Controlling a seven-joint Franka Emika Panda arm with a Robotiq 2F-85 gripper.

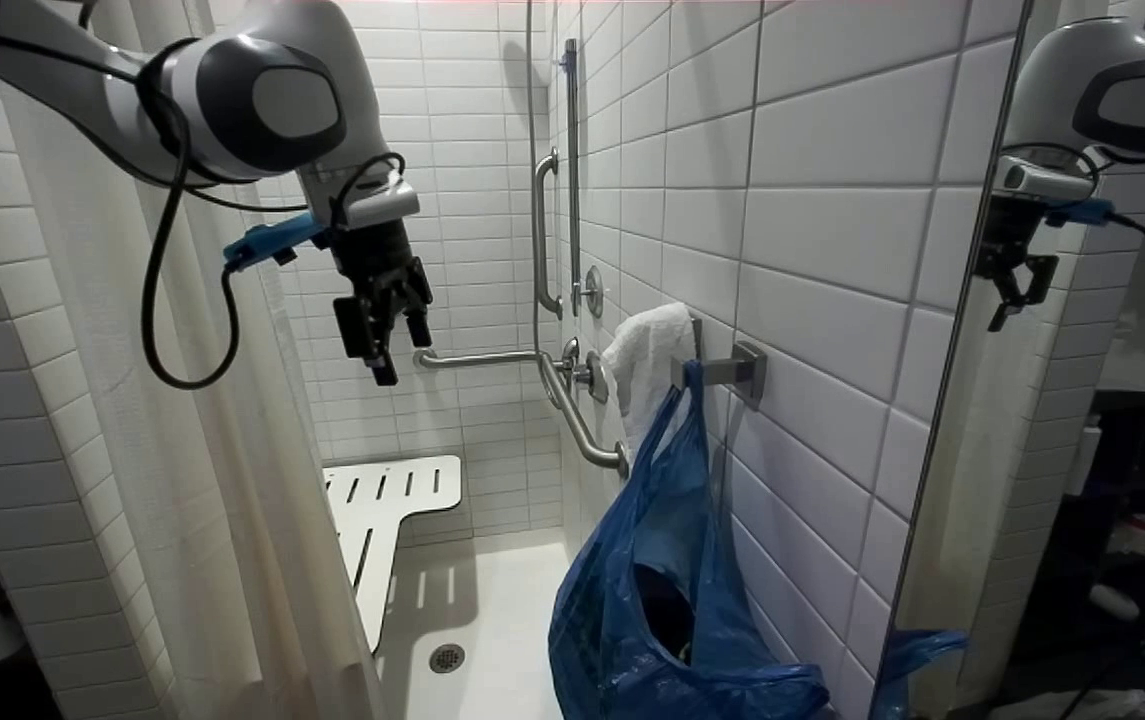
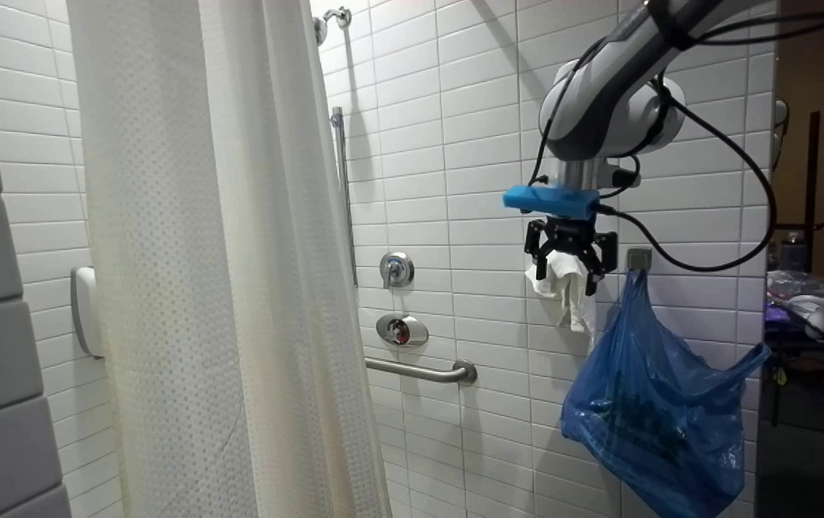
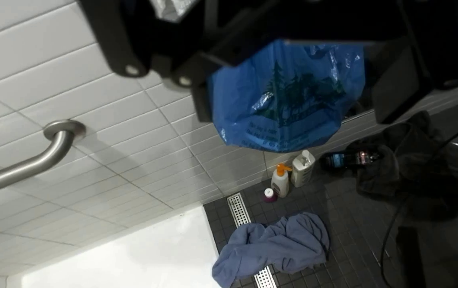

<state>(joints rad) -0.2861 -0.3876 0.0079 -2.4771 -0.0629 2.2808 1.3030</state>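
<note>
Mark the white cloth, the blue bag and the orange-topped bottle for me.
White cloth [image 1: 646, 362]: in an exterior view, on the middle of its hanging part.
Blue bag [image 3: 287, 98]: wrist view, on its printed side.
Orange-topped bottle [image 3: 280, 185]: wrist view, on its pale body.

Bathroom (shower curtain [image 2: 239, 252], drain [image 1: 447, 658]).

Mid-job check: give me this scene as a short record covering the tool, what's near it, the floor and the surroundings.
Tool: open, pointing down, nothing held
Nearest things: white cloth and blue bag; an exterior view shows the tool apart from both
Cloth: hangs at the metal wall bar
Bag: handle looped on that bar; something dark in its opening, unclear what
Floor: grey-blue towel lying across a drain strip; orange-pump bottle and pale bottle standing close together
Elsewhere: slotted white bench, cream curtain
</note>
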